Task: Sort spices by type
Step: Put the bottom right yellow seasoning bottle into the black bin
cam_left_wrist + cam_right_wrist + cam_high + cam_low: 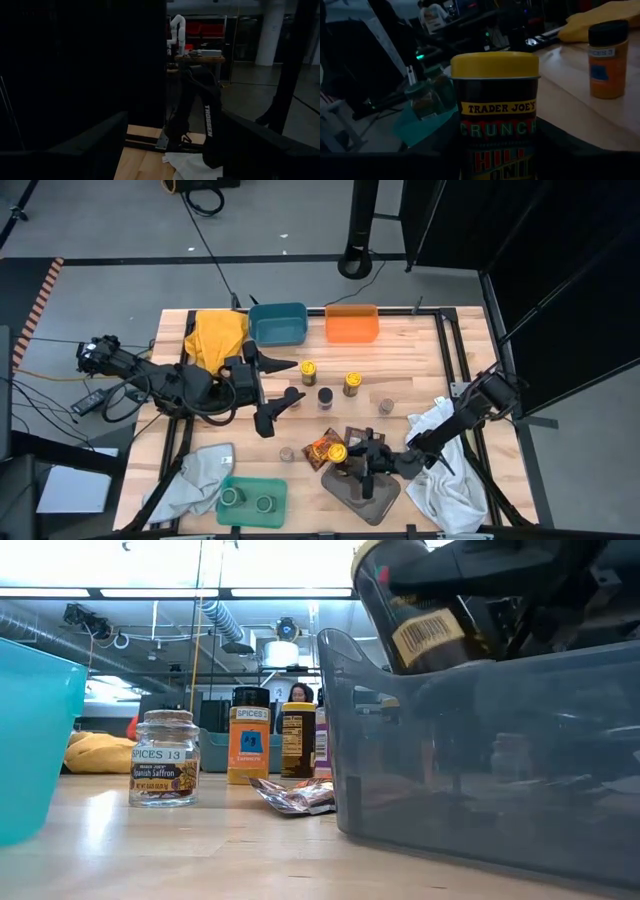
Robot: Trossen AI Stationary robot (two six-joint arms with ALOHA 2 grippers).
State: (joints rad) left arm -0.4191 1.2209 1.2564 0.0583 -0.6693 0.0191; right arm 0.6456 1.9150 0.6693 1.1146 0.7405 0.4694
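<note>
Big wooden table [420,350], and there's open board along the far right, past the orange bin [351,325]; the blue bin [277,323] sits just left of it on the far edge, with a yellow cloth [216,336] in the far left corner. Near edge is crowded: a white cloth [445,480] on the right, a grey cloth [190,476] on the left touching the green tray [252,498], which holds two jars.

The left gripper [282,383] hangs over the middle-left of the table with its fingers spread wide, grasping nothing, a dark-lidded jar beneath it.

The right gripper [352,458] is down over the grey bin [362,492] at the near edge, clenched on a yellow-lidded jar [495,112]. In the low view that jar [415,615] is tilted just above the bin's rim [480,670].

Loose in the middle, well apart from both grippers: two more yellow-lidded jars [308,372] [352,384], another dark-lidded one [325,397], and a clear-lidded jar [386,407] further right. A small saffron jar [163,758] stands near the front, and an orange packet [322,450] lies just left of the grey bin.
</note>
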